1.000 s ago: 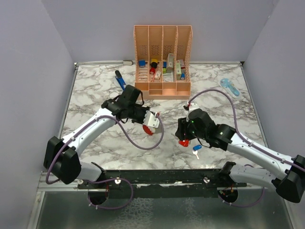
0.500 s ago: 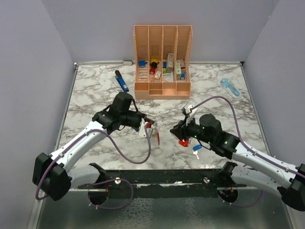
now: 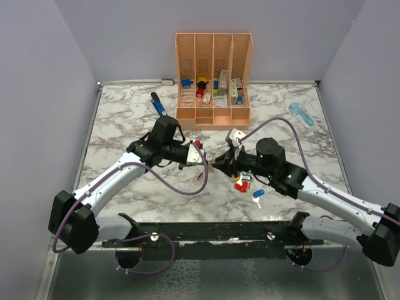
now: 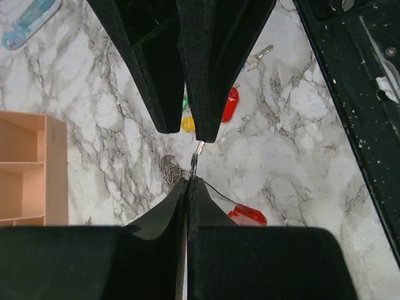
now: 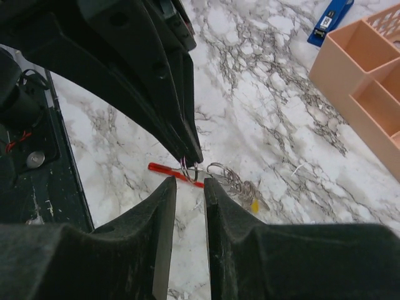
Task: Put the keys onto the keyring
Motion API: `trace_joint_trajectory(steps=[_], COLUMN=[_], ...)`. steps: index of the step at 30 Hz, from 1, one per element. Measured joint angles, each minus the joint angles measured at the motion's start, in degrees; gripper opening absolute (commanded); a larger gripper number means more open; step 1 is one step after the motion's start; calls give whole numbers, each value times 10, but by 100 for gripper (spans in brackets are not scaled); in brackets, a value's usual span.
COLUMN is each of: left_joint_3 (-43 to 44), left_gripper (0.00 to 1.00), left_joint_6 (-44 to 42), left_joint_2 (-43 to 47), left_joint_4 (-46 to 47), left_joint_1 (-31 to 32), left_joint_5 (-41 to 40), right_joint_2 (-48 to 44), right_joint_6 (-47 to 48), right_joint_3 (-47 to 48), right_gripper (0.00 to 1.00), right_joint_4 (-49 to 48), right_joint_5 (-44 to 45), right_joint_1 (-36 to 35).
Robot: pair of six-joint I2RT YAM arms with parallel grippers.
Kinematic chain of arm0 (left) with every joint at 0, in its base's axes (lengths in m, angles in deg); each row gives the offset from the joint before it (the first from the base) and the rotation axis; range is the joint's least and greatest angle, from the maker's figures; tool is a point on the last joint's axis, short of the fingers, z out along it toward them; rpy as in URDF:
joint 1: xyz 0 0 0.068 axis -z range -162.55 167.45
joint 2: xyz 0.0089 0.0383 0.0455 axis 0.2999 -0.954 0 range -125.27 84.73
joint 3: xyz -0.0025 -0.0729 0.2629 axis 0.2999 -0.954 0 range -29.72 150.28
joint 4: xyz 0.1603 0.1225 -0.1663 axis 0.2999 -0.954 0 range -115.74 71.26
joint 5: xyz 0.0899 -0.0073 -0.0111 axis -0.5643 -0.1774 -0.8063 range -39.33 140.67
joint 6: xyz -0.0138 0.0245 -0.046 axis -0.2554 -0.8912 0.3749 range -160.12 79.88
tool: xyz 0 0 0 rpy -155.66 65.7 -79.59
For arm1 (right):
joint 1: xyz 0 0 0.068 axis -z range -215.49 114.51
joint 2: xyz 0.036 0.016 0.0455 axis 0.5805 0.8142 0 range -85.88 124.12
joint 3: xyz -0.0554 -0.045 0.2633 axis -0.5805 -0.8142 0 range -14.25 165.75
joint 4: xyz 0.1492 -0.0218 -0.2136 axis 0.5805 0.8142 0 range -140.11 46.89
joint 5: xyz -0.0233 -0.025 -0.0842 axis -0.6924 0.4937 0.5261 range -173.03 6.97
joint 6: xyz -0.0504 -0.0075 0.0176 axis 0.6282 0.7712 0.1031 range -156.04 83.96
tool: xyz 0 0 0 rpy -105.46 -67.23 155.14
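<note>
My left gripper [image 3: 199,156] is shut on the keyring [image 4: 194,161], a thin silvery ring seen edge-on at its tips [image 4: 187,181]. The ring's chain [image 5: 234,181] and red strap [image 4: 247,215] hang from it above the marble. My right gripper [image 3: 219,164] faces it tip to tip. Its jaws [image 5: 189,187] stand a narrow gap apart, open, with nothing between them, and the ring [image 5: 190,170] is just beyond them. Loose keys lie on the table under the right arm: a red one [image 3: 239,185], a yellow one [image 3: 244,178] and a blue-tagged one [image 3: 257,197].
The orange slotted rack [image 3: 214,81] stands at the back centre with small items in it. A dark-blue pen-shaped tool [image 3: 159,105] lies left of it. A pale-blue gadget [image 3: 302,114] lies at the back right. The black base rail [image 3: 212,232] runs along the near edge.
The right gripper has lifted off the loose keys and moved left to meet the left gripper, its jaws narrowing. The left gripper has carried the keyring a little towards the centre.
</note>
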Motion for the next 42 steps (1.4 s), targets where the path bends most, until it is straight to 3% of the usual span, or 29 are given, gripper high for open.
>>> trace_joint_trajectory(steps=[26, 30, 32, 35, 42], left_joint_3=[40, 40, 40, 40, 40], left_gripper=[0, 0, 0, 1, 13], left_joint_6=[41, 49, 53, 61, 94], left_joint_2=[-17, -19, -19, -19, -20], left_joint_4=[-68, -66, -66, -65, -52], left_joint_1=[1, 2, 4, 4, 4], left_joint_5=[11, 12, 12, 12, 12], right_joint_2=[44, 54, 58, 59, 49], right_joint_6=[47, 47, 47, 47, 46], right_joint_3=[37, 37, 37, 37, 26], right_gripper=[24, 17, 3, 1, 1], right_joint_4=[29, 28, 28, 28, 15], right_joint_5=[-50, -52, -52, -52, -50], right_joint_1=[0, 0, 0, 0, 0])
